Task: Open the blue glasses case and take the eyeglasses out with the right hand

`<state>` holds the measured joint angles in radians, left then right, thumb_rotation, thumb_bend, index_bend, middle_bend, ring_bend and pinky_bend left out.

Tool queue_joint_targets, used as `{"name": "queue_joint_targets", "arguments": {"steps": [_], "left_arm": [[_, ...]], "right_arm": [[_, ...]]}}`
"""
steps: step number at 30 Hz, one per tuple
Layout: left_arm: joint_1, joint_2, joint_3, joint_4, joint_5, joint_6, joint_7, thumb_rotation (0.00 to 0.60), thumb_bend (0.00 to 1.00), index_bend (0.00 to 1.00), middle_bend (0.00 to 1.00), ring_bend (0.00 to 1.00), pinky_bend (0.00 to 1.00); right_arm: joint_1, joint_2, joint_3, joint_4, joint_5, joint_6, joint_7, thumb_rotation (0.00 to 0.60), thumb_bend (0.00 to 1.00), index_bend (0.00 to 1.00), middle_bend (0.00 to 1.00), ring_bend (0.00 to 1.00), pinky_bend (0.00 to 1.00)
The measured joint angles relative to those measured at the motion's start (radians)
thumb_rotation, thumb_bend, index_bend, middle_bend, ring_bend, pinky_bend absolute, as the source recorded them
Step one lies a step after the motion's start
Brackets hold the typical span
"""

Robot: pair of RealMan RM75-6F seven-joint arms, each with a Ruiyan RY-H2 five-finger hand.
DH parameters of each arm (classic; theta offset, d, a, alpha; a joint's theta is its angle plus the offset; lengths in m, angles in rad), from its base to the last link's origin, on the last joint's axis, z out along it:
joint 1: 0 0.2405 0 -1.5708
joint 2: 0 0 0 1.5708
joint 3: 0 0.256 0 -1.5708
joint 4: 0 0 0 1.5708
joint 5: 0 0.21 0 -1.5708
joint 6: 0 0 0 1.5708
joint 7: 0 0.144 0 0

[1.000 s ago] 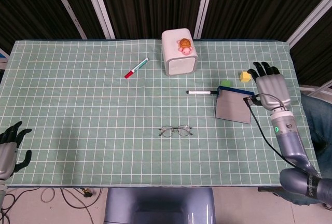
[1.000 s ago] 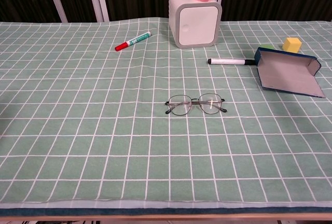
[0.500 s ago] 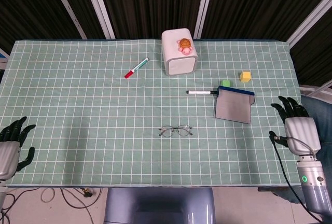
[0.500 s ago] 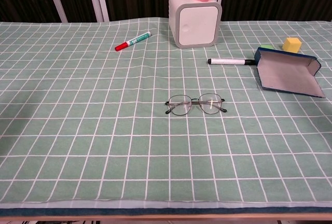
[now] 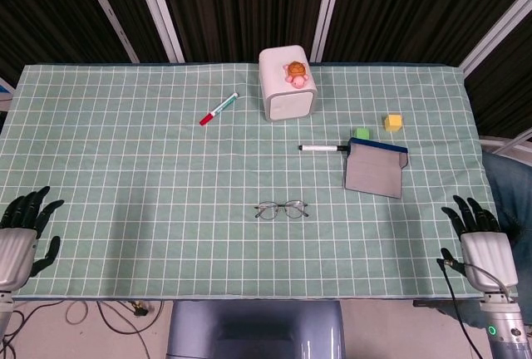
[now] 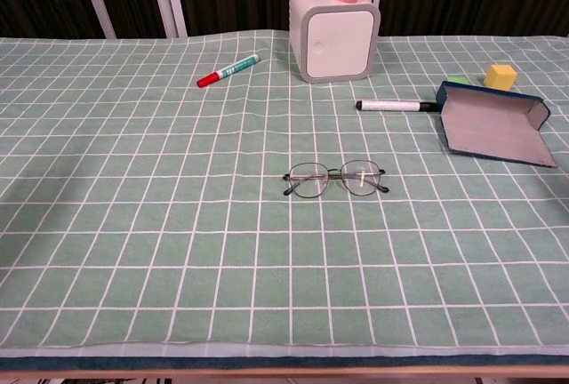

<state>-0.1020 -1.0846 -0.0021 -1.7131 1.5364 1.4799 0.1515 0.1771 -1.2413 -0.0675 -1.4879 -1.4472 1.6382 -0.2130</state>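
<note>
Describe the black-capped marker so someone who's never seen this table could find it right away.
Start at the white cube-shaped box with the turtle toy on top at the back of the green checked tablecloth. Come forward and slightly right to the open blue glasses case. The white marker with a black cap lies flat, its cap end at the case's left corner; the other marker, further left, has a red cap.

Table [image 5: 125, 209] under a green checked cloth [image 6: 133, 224]. On it: eyeglasses [image 6: 335, 179], open blue case [image 6: 492, 123], two markers [image 6: 228, 70] [image 6: 392, 105], white box [image 6: 333, 32], yellow block [image 6: 500, 76], green block [image 5: 361, 133].
</note>
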Motion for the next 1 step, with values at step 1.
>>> {"name": "queue_joint_targets", "arguments": {"steps": [1], "left_arm": [[0.000,0.001,0.000,0.001,0.005,0.002,0.003,0.600,0.47,0.16,0.00,0.00,0.07]], "right_arm": [[-0.004,-0.002,0.000,0.003,-0.002,-0.003,0.002,0.600,0.25,0.24,0.14,0.11,0.22]]}}
